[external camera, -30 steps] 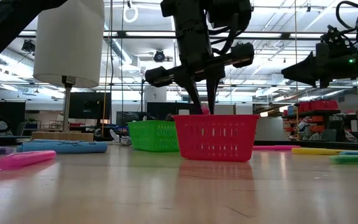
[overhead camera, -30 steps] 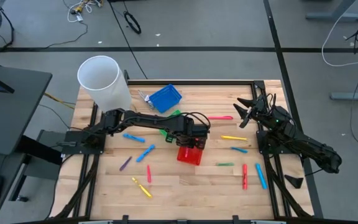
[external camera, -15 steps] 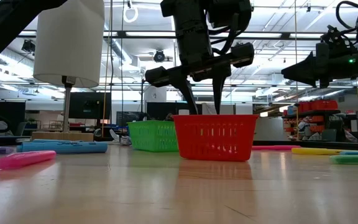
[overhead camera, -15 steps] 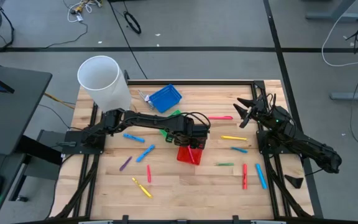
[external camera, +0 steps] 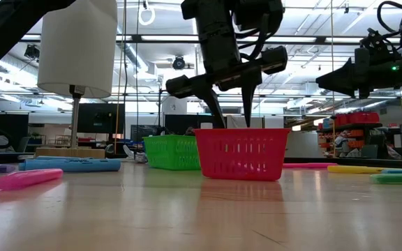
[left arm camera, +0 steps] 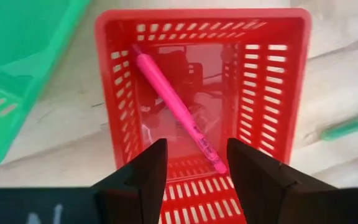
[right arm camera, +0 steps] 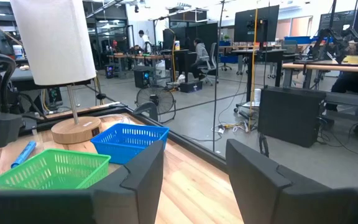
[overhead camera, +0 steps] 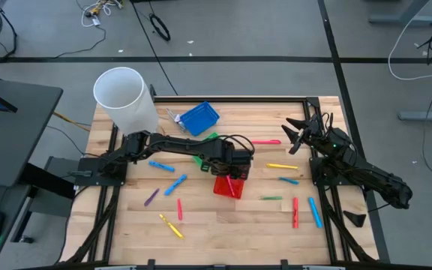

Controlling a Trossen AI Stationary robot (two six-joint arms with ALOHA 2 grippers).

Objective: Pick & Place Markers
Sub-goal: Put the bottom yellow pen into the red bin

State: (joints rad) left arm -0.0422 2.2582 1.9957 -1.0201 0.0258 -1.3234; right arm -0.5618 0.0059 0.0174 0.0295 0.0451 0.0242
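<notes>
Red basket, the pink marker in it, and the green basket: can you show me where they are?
Red plastic mesh basket [left arm camera: 277,81], left wrist view, its side wall.
Pink marker [left arm camera: 173,103], left wrist view, mid-barrel.
Green plastic mesh basket [external camera: 172,153], low view, front wall.

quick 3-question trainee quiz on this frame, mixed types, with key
1. True or false: the left tool is open above the red basket.
2. What lies inside that basket?
A) a pink marker
B) a blue marker
C) nothing
3. Fill in: the right tool waits near the table's ____ edge in the high view, holding nothing.

Key:
1. True
2. A
3. right
</notes>
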